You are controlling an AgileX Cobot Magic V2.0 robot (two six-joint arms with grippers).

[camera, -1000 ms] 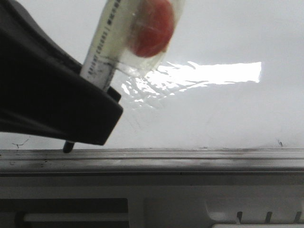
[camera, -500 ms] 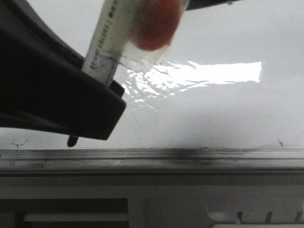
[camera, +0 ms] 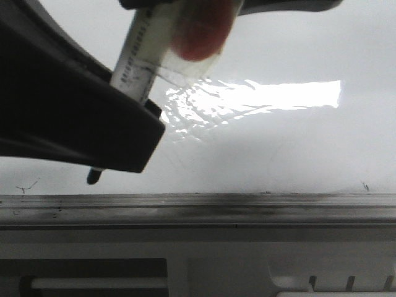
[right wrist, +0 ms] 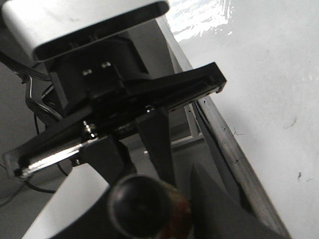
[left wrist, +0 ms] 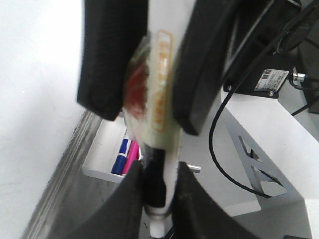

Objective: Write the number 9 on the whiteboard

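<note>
Left gripper: fingers clenching a white marker, its black tip hovering near the whiteboard. Right gripper: finger state undeterminable, dark marker end between them

The marker in the left gripper moves a little toward 1 o'clock; its black tip now stands higher above the grey rail of the whiteboard. A dark part enters at 12 o'clock.

Marker barrel carried printed line, too blurred to read. White sticker on black unit carried code and tiny print, illegible. No digit legible on whiteboard.
</note>
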